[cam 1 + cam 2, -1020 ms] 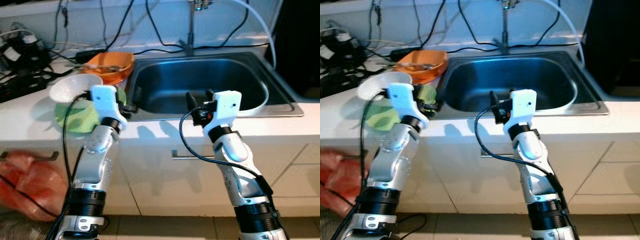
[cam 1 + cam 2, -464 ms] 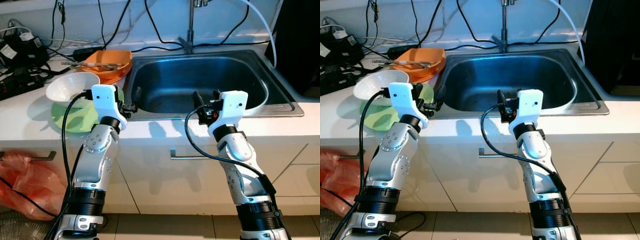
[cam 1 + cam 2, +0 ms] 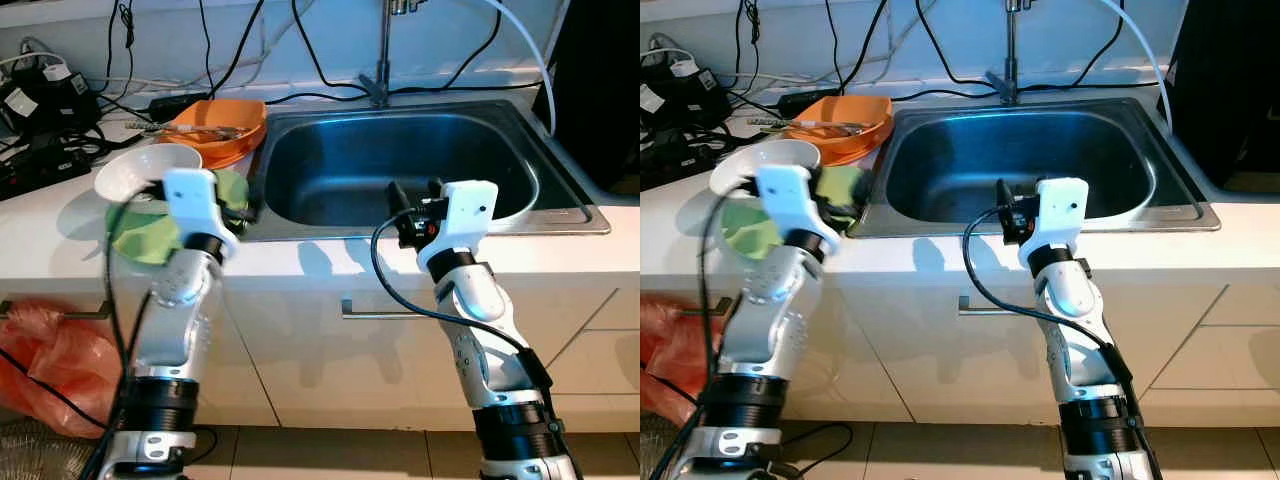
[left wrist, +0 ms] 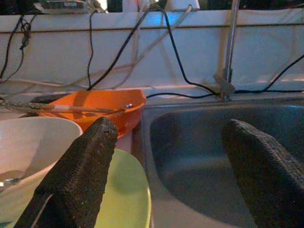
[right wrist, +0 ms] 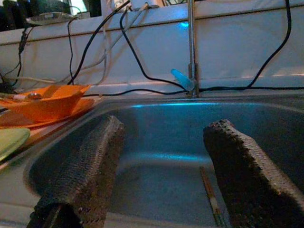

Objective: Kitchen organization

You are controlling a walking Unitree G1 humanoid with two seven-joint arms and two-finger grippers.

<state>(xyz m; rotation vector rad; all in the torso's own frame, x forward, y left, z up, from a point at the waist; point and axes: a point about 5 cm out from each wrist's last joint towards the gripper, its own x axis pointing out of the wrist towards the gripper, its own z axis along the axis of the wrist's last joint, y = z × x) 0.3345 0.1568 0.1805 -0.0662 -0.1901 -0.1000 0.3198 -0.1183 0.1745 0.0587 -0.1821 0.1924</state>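
Observation:
A white bowl (image 3: 145, 172) rests on a green plate (image 3: 150, 238) on the white counter, left of the steel sink (image 3: 400, 160). Behind them lies an orange bowl (image 3: 215, 125) with chopsticks across it. My left gripper (image 4: 168, 126) is open and empty, low over the counter by the green plate (image 4: 126, 190) and the sink's left rim. My right gripper (image 3: 415, 190) is open and empty, just above the sink's front edge. A chopstick lies on the sink floor. Something like a spoon (image 4: 9, 178) sits in the white bowl (image 4: 33, 142).
The faucet (image 3: 382, 50) and a white hose (image 3: 530, 60) stand behind the sink. Black cables and power strips (image 3: 40, 110) crowd the back left counter. An orange plastic bag (image 3: 50, 360) hangs from a cabinet handle at left. A drawer handle (image 3: 375, 312) is below the counter.
My left arm has swung to the left, bringing its wrist nearer the white bowl and green plate. The right arm has barely moved.

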